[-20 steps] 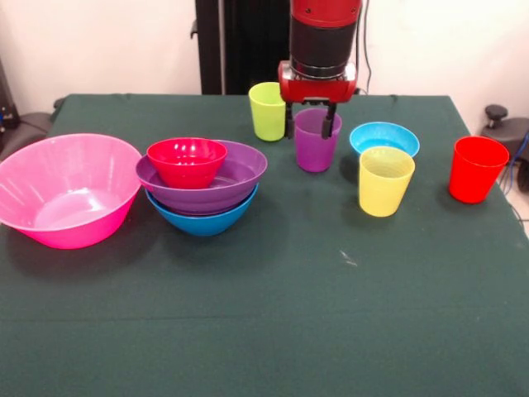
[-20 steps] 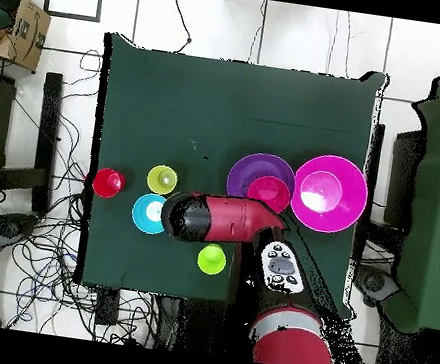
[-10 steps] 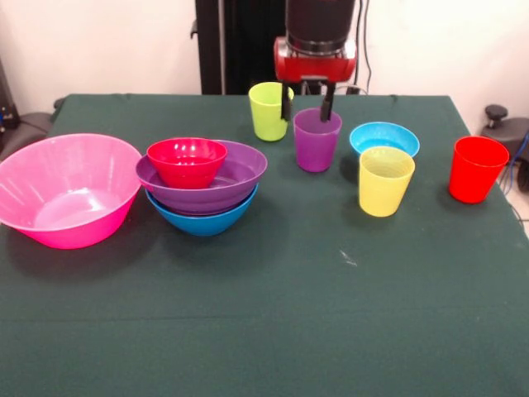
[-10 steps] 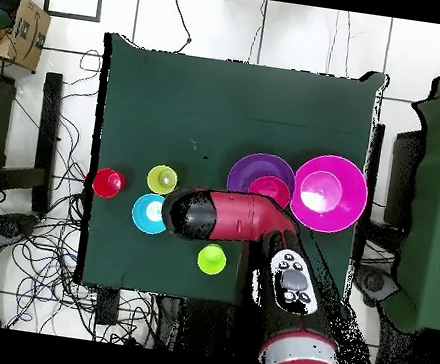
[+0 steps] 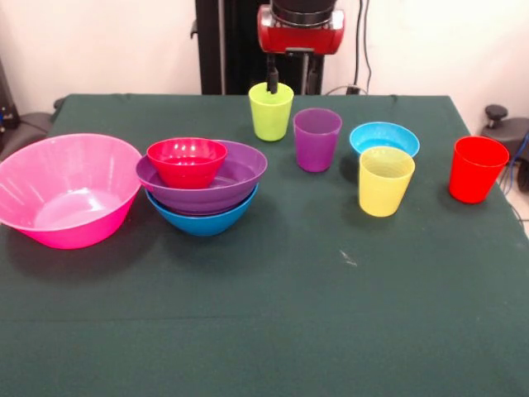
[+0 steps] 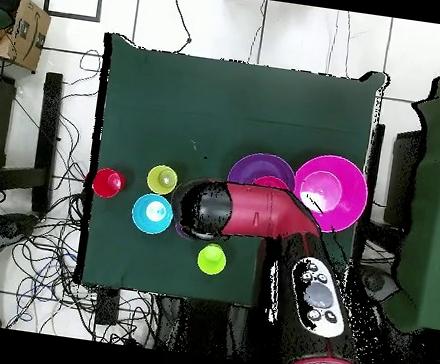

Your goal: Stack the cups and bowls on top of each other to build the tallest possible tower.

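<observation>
You have the pincer (image 5: 292, 81) hanging open above the tabletop (image 5: 264, 314), holding nothing, its two dark fingers spread apart. In the front view one finger tip sits at the rim of the lime green cup (image 5: 271, 111) and the other hangs above the purple cup (image 5: 317, 139), clear of it. From overhead the red and black arm (image 6: 250, 215) covers the purple cup almost completely, so you cannot judge the pincer there.

Your tower (image 5: 202, 186) so far is three bowls nested: the blue bowl (image 5: 201, 219) at the bottom on the cloth, the purple bowl (image 5: 223, 182) inside it, and the small red bowl (image 5: 187, 161) sitting in the purple one, off toward its left side in the front view. The big pink bowl (image 5: 66, 190) stands alone just beside the stack, its rim almost touching the purple bowl.

All four cups stand upright on the tabletop, apart from the stack. The lime green and purple cups are near each other. The light blue bowl (image 5: 384, 137) sits just behind the yellow cup (image 5: 385, 180), which overlaps its front rim in the front view. The red cup (image 5: 477, 169) stands by itself toward the edge of the tabletop.
</observation>
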